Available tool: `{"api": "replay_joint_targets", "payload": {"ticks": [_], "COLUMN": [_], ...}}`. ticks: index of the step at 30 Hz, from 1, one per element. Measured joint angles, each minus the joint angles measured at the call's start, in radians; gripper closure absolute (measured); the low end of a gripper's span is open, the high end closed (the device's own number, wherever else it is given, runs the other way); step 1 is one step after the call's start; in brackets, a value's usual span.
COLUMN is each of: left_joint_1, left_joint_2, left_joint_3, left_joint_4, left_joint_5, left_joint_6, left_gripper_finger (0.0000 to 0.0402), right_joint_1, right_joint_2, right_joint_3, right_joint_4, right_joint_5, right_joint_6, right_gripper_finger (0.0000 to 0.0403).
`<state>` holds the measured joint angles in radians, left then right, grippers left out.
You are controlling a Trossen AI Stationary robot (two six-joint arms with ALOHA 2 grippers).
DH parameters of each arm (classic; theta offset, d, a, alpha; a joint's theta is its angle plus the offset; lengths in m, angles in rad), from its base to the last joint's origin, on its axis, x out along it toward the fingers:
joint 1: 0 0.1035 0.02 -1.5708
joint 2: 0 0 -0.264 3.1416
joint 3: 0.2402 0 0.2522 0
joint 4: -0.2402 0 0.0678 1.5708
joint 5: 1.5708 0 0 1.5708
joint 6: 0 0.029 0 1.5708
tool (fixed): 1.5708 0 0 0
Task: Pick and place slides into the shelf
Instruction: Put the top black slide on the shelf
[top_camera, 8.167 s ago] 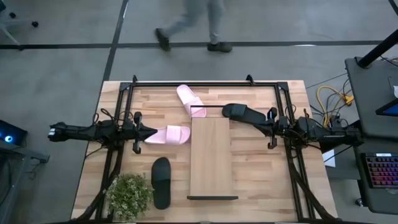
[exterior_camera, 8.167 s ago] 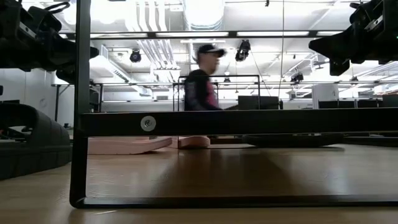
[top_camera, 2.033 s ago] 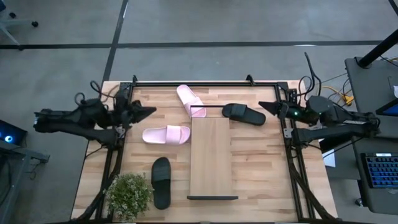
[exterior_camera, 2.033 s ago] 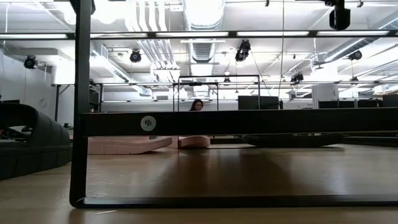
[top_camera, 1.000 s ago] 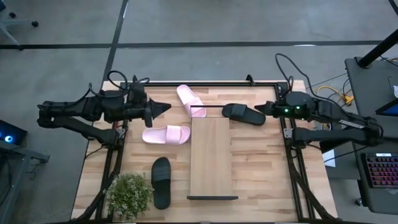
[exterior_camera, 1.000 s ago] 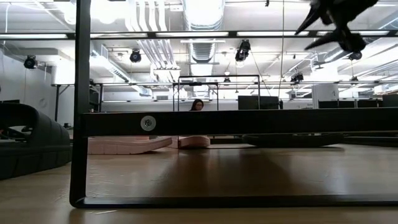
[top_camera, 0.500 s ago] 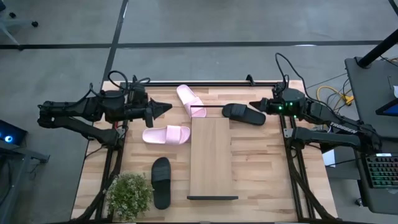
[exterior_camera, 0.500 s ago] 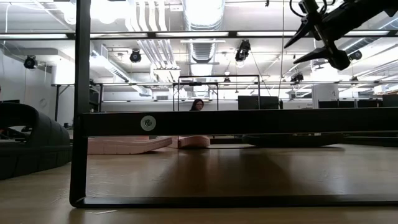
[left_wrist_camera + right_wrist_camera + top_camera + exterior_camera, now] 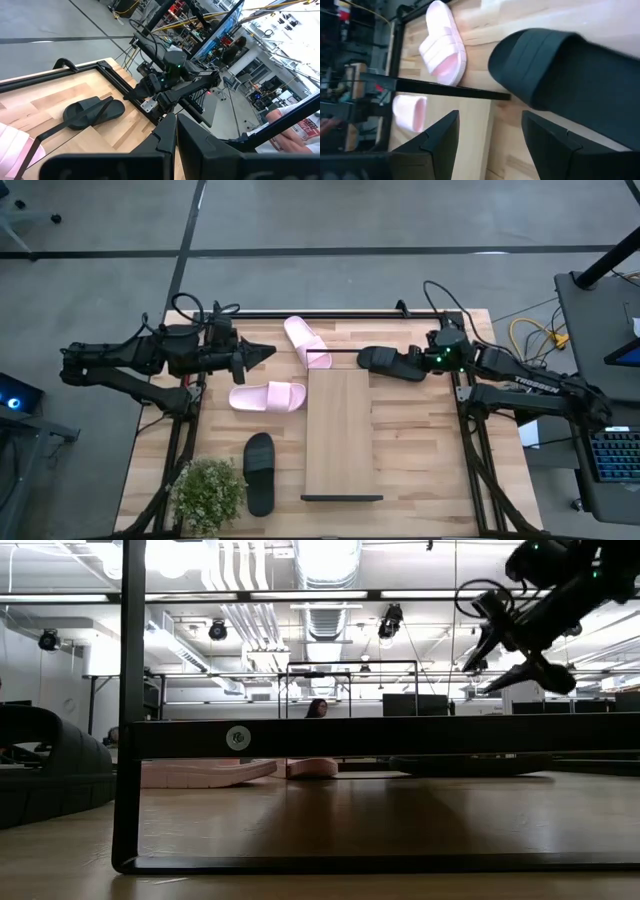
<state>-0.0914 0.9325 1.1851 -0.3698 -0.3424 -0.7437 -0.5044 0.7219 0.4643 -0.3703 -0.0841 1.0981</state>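
Two pale pink slides and two black slides lie soles down on the wooden table. The shelf, a light-wood board with a black wire frame, lies in the table's middle. My right gripper hangs open in the air over the far black slide's right end, touching nothing. My left gripper stands shut above the table's left part, beside the far pink slide, with nothing in it.
A potted plant stands at the near left corner, beside the near black slide. Black rails frame the table's edges. Bare wood lies to the right of the shelf. A person sits far back in the room.
My right gripper has come down and toward the table's left, closing in on the far black slide's right end, with its fingers still apart. The slides and the shelf have not moved.
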Motion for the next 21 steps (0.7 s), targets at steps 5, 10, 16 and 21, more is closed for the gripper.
{"api": "replay_joint_targets", "payload": {"ticks": [5,10,16,21], "left_joint_1": [0.0,0.0,0.0,0.0], "left_joint_2": [-0.002,-0.002,-0.002,-0.002], "left_joint_3": [0.0,0.0,0.0,0.0], "left_joint_4": [0.003,0.003,0.014,0.051], "left_joint_5": [0.0,0.001,0.005,0.008], "left_joint_6": [0.0,0.0,0.001,0.022], "left_gripper_finger": [0.0402,0.0401,0.0401,0.0401], "right_joint_1": [-0.023,-0.042,-0.062,-0.084], "right_joint_2": [0.0,0.001,0.036,0.094], "right_joint_3": [-0.078,-0.141,-0.177,-0.167], "right_joint_4": [0.108,0.183,0.257,0.283], "right_joint_5": [-0.024,-0.047,-0.073,-0.077], "right_joint_6": [0.037,0.073,0.081,0.072], "right_gripper_finger": [0.0197,0.0197,0.0197,0.0197]}}
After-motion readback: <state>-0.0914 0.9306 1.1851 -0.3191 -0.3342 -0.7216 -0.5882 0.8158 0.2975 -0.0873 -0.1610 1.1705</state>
